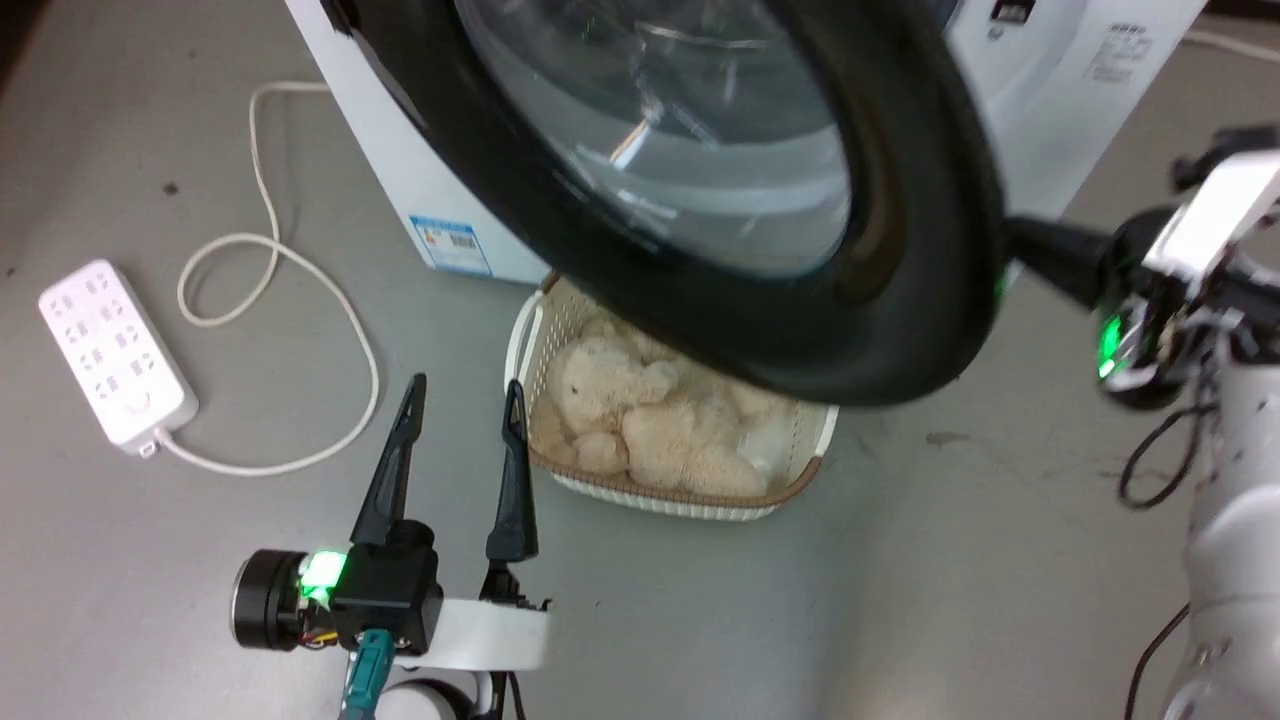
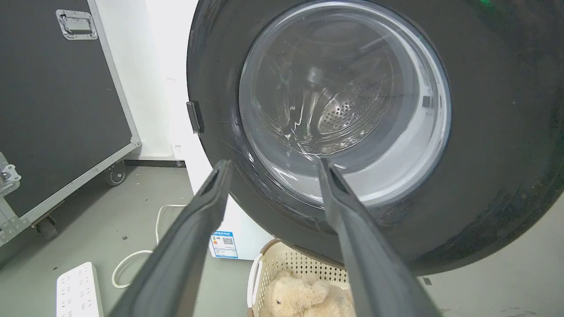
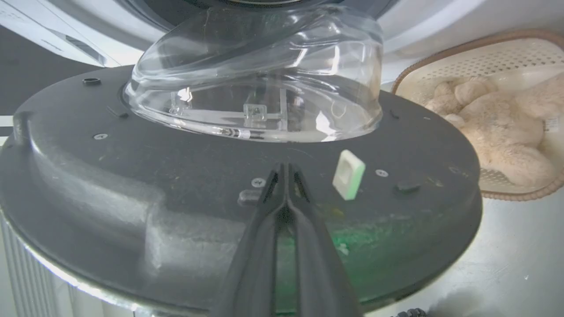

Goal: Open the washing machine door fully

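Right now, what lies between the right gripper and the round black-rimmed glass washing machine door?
Nothing: in the right wrist view the shut right gripper lies against the washing machine door, on its dark inner face beside a white tab.

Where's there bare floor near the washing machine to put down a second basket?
Bare floor lies right of the basket, up to the right arm. Another patch lies nearer the robot than the power strip, left of the left tool. Crowded: under the door, where the basket sits, and around the cord.
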{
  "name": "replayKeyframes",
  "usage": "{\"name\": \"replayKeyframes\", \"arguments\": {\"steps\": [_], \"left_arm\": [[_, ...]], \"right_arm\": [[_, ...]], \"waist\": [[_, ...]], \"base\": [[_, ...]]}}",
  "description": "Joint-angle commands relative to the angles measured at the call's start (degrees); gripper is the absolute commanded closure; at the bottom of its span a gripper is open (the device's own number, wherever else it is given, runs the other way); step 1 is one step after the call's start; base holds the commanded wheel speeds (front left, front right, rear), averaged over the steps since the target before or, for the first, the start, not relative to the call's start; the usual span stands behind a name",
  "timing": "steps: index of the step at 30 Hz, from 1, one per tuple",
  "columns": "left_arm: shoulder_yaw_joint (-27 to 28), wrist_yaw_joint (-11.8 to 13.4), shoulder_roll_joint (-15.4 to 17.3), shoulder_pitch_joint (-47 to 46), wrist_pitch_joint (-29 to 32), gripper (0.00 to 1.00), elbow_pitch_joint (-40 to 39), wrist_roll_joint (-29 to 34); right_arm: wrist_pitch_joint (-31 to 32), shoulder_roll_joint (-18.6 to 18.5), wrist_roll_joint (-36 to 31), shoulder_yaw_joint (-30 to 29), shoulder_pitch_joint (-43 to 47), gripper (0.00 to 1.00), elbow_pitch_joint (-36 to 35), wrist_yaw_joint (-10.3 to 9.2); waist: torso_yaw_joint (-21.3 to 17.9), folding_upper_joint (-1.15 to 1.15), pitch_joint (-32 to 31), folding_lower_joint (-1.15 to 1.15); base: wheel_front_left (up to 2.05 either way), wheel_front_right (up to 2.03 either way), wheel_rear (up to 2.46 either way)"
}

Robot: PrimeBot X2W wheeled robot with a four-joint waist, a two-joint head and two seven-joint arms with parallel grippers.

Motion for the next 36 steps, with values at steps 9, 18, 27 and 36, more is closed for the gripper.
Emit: {"name": "replayKeyframes", "arguments": {"steps": [9,18,27,36], "left_arm": [[-0.2,-2.0,0.2,3.6,-0.3,0.0,2.0,-0.6],[-0.2,-5.4,0.1,4.7,-0.3,0.0,4.4,-2.3],[1.6,-6.7,0.1,5.7,-0.3,0.0,5.1,-2.5],[3.9,-7.7,0.0,6.4,-0.3,0.0,5.6,-3.6]], "right_arm": [[-1.4,0.5,18.6,20.4,10.4,1.0,-1.1,0.06],[-7.9,0.5,32.5,40.3,18.6,1.0,-8.2,0.06],[-15.5,0.6,35.6,49.3,21.0,0.61,-10.2,0.06],[-35.2,-7.6,21.2,46.7,22.4,0.0,-19.9,0.06]], "waist": [[0.0,0.0,-4.9,0.01],[1.0,0.0,-6.9,0.01],[1.2,0.0,-8.2,0.01],[-0.8,0.0,-10.5,0.01]], "base": [[0.0,0.0,0.0],[0.0,0.0,0.0],[0.0,0.0,0.0],[0.0,0.0,0.0]]}}
